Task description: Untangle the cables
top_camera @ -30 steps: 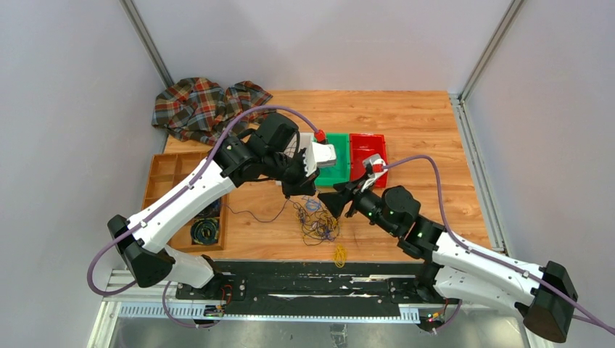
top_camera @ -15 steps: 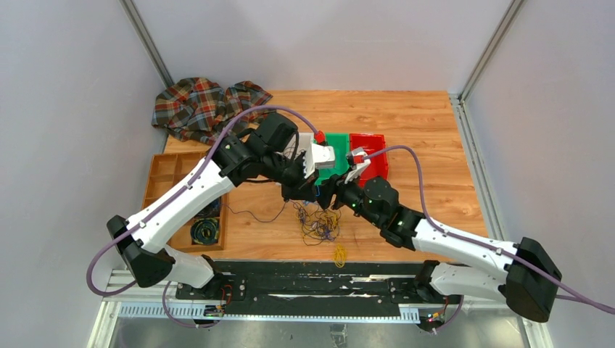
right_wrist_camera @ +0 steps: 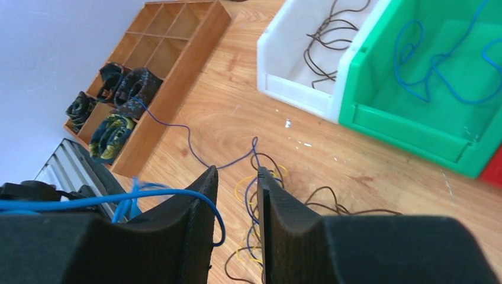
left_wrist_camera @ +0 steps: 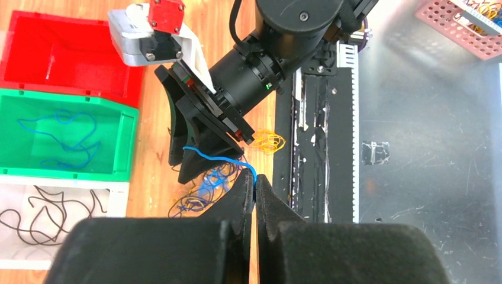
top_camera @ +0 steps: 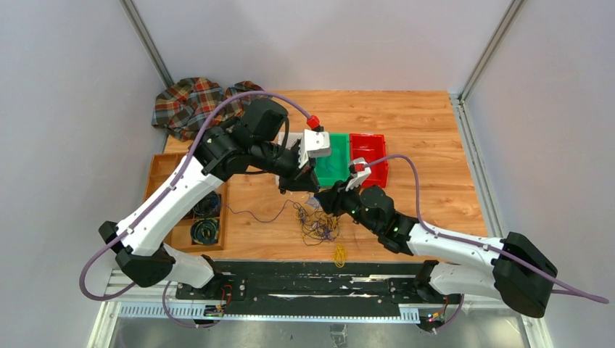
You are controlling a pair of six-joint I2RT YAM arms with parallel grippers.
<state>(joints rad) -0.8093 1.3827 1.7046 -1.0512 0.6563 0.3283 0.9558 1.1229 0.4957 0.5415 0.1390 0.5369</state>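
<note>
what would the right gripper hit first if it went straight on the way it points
Most likely the wooden tray at the left, beyond the tangled cables; depth is hard to judge.

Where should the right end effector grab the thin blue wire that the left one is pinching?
Take the raised span of the thin blue wire just beyond the left end effector, closing across it from the side. That stretch hangs clear of the tangled pile of wires, so likely nothing else gets pinched.

Two arms (top_camera: 181,190) (top_camera: 453,245), three bins (right_wrist_camera: 296,92) (right_wrist_camera: 402,127) (left_wrist_camera: 59,56), one wooden tray (top_camera: 163,174), one plaid cloth (top_camera: 194,105), one tangle of thin cables (top_camera: 316,225).
</note>
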